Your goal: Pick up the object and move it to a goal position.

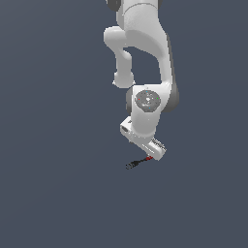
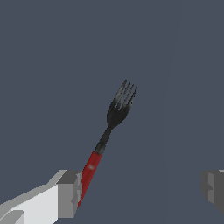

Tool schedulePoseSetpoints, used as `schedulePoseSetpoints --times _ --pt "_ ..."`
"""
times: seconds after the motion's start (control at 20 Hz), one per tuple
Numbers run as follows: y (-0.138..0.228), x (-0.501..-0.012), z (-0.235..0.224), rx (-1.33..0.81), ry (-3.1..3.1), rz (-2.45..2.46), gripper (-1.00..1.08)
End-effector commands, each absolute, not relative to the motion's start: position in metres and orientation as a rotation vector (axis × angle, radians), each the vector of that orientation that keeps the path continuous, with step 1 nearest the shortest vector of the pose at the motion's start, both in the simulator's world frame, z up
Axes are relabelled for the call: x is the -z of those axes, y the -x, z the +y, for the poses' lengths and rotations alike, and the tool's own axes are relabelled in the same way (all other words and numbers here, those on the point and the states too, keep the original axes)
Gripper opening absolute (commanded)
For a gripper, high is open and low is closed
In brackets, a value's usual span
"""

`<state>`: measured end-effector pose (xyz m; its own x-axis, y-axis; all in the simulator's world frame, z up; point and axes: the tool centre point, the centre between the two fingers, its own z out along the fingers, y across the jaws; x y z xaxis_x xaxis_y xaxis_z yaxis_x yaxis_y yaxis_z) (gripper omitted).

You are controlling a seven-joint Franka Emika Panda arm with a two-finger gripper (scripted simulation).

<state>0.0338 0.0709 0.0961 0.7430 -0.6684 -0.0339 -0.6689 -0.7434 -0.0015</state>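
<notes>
Fork [image 2: 113,133] with a red handle and dark grey prongs lies just beside one finger [image 2: 69,194] of the gripper [image 2: 142,190], its handle end touching or nearly touching that finger's inner face while the prongs point away from the hand. The second finger [image 2: 213,188] stands well apart from the fork at the far side of the wrist view, so the jaws are spread wide and grasp nothing. In the exterior view the fork [image 1: 140,162] shows as a tiny sliver against the plain dark blue-grey surface [image 1: 58,193], red end tucked under the gripper [image 1: 153,155] and dark prongs reaching toward the exterior view's left. Whether it rests flat on the surface cannot be told. Above it the white arm [image 1: 145,72] bends down from the upper edge of the exterior view, its wrist tilted over the fork.
</notes>
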Motion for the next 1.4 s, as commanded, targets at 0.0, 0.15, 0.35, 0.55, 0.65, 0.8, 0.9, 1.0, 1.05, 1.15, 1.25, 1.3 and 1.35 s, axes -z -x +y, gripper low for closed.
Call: schedulePoseSetpoints --times 0.0,0.15,0.35,0.55,0.65,0.8,0.9,1.0,1.05,1.15,1.25,1.3,1.35 --pt "-0.037 -0.091 0.075 -0.044 2.885 1.213 1.00" --pt "-0.040 -0.084 0.079 -0.037 2.841 1.320 1.00" --pt "-0.045 -0.076 0.085 -0.027 2.776 1.458 1.00" --pt "-0.048 -0.069 0.090 -0.018 2.715 1.575 1.00" --pt "-0.050 -0.066 0.093 -0.014 2.688 1.622 1.00" --pt "-0.052 -0.062 0.095 -0.008 2.653 1.679 1.00" --pt "-0.053 -0.060 0.097 -0.005 2.635 1.709 1.00" --pt "-0.053 -0.058 0.098 -0.003 2.621 1.732 1.00" --pt "-0.054 -0.058 0.098 -0.002 2.615 1.741 1.00" --pt "-0.054 -0.057 0.099 -0.001 2.607 1.754 1.00" --pt "-0.054 -0.056 0.099 0.000 2.602 1.760 1.00" --pt "-0.054 -0.056 0.099 0.000 2.602 1.761 1.00" --pt "-0.054 -0.057 0.099 -0.001 2.606 1.755 1.00"
